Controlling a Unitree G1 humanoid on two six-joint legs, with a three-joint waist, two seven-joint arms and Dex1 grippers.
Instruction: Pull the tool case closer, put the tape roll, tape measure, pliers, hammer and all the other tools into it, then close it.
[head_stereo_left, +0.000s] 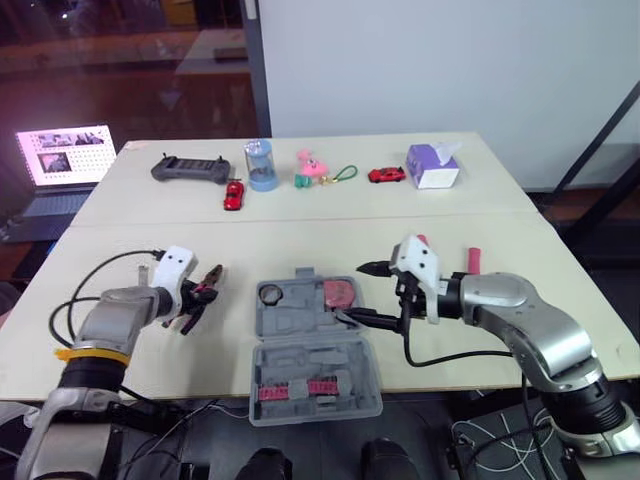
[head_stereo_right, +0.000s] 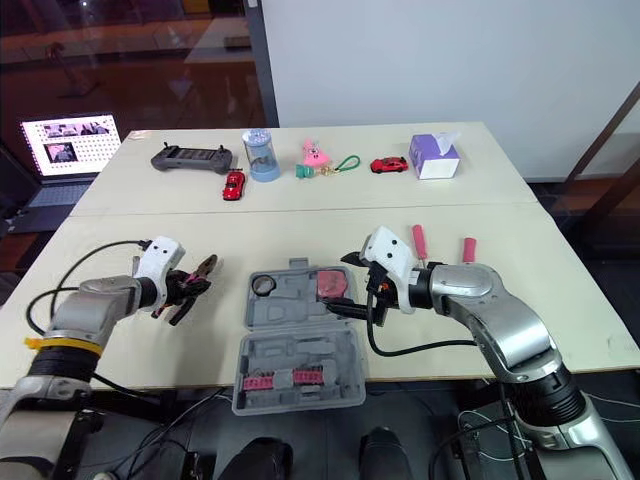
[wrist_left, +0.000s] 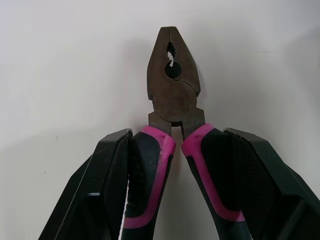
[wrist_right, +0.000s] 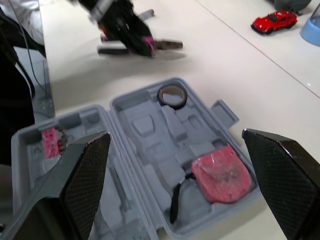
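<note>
The grey tool case (head_stereo_left: 312, 372) lies open near the table's front edge. In its far half sit a black tape roll (head_stereo_left: 271, 294) and a pink tape measure (head_stereo_left: 341, 293); a pink bit strip (head_stereo_left: 298, 388) sits in the near half. My left gripper (head_stereo_left: 190, 300) is left of the case and shut on the pink-handled pliers (wrist_left: 172, 95), whose nose points away from the gripper. My right gripper (head_stereo_left: 355, 292) hangs open over the case's right side, above the tape measure (wrist_right: 220, 172), with nothing in it. Two pink tool handles (head_stereo_left: 474, 257) lie behind the right arm.
On the far table stand a black controller (head_stereo_left: 190, 168), a red car (head_stereo_left: 233, 195), a blue cup (head_stereo_left: 262, 165), a pink toy (head_stereo_left: 308, 168), a second red car (head_stereo_left: 386, 175) and a tissue box (head_stereo_left: 433, 165). A laptop (head_stereo_left: 65, 153) is far left.
</note>
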